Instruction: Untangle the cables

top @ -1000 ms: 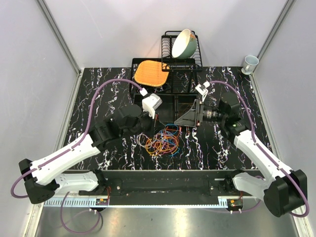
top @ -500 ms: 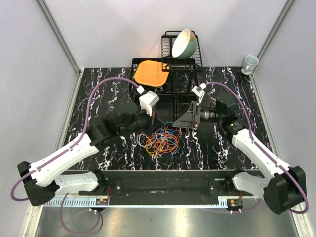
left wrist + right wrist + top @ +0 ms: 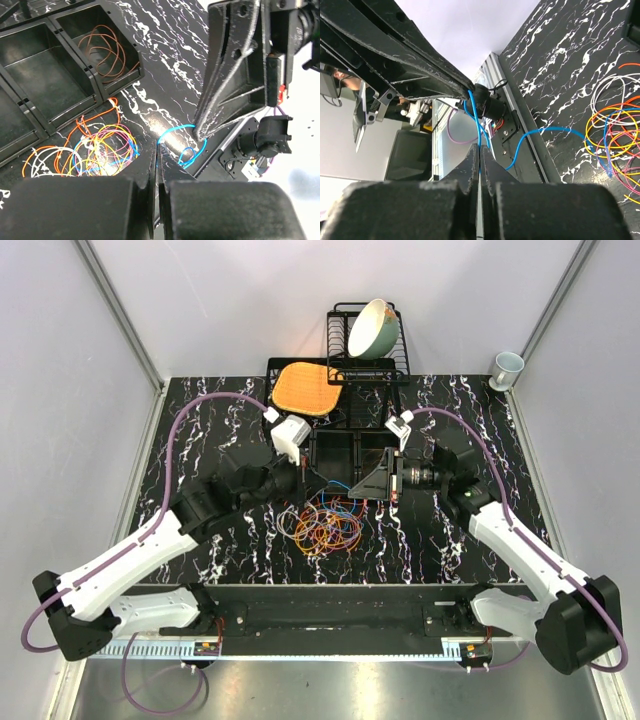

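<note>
**Two claws pinching one blue wire beside the heap**

*Top view.* The left claw and the right claw meet almost tip to tip. Each is pressed together on the blue cable, which spans the short gap between them. The remaining cables lie as a loose heap of orange, yellow, red and purple loops just on the near side of both tips.

*Left wrist view.* The left claw's jaws pinch one end of the blue cable. The wire runs a short way ahead to the right claw's tips, and a small loop hangs under that span. The heap lies to this claw's left. Beyond the heap is a black tray, one compartment of which holds a brown coil.

*Right wrist view.* The right claw's jaws are closed on the wire, which climbs straight ahead to the left claw. A second blue strand leaves to this claw's right and enters the heap.

*Hazards.* That trailing strand appears threaded through other loops, so pulling the claws apart could drag the whole heap or tighten a knot. The wire is thin and may slip from either pinch. The tips are close enough to collide.

*Surroundings.* The table is black with white veining and is enclosed by plain grey walls. Beyond the claws stand a dish rack with a bowl and an orange mat. A cup sits far to the right claw's right.
</note>
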